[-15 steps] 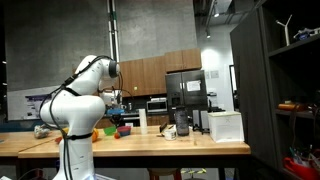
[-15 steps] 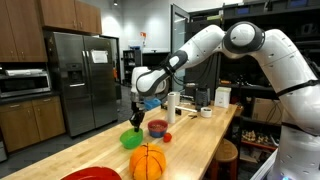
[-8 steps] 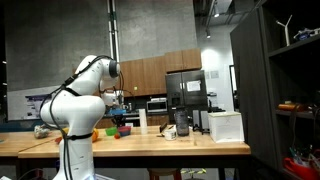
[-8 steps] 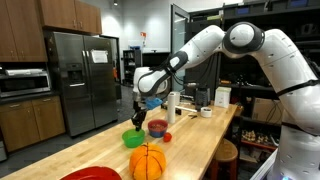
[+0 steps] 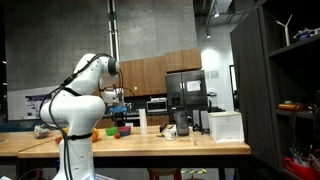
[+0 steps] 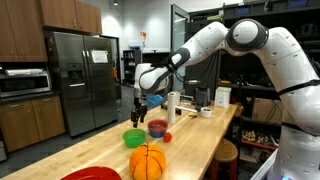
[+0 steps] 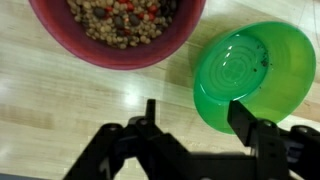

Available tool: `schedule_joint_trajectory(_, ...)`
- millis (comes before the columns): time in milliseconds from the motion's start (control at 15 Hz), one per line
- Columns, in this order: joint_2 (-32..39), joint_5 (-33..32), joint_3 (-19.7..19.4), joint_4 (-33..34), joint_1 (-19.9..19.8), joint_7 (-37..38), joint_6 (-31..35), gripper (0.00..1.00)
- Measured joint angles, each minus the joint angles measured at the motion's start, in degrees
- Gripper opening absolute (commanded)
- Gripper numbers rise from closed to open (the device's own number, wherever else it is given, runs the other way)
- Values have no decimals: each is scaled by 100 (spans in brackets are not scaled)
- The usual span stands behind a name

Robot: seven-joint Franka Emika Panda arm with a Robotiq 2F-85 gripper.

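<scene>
**Status of work.** The gripper (image 6: 139,119) hangs just above the green bowl (image 6: 134,138), apart from it. In the wrist view the gripper (image 7: 197,115) has its jaws spread wide, with nothing between them. No grasp on any item is established. The green bowl stands on the counter (image 6: 205,140), not lifted and not tilted. Judged from this, the bowl is the item nearest the tool, and it has just been released.

**Location of the bowl.** In an exterior view the green bowl sits toward the left edge of the counter. The red bowl (image 6: 157,127) is just beside it, to its right and slightly farther away. An orange ball (image 6: 147,161) lies nearer the camera, apart from both bowls. In the wrist view the green bowl (image 7: 255,70) fills the right half of the picture and the red bowl (image 7: 115,35) the upper left. The two rims are close, but contact cannot be confirmed.

**Appearance of the bowl.**
- Bright green, glossy, apparently plastic.
- Round, with concentric rings moulded into the floor.
- Upright, opening upward.
- Nearly empty: only a few dark specks near the right inner wall.

By contrast, the red bowl is filled with a mix of small tan, dark and red pieces.
</scene>
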Motion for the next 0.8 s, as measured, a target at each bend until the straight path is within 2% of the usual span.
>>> schedule_joint_trajectory(333, -428, -13, -166, -335, 0, 182, -8, 100)
schedule_joint_trajectory(400, -709, -12, -215, -631, 0, 384, -15, 100)
schedule_joint_trajectory(800, -690, -12, -212, -630, 13, 383, -13, 100)
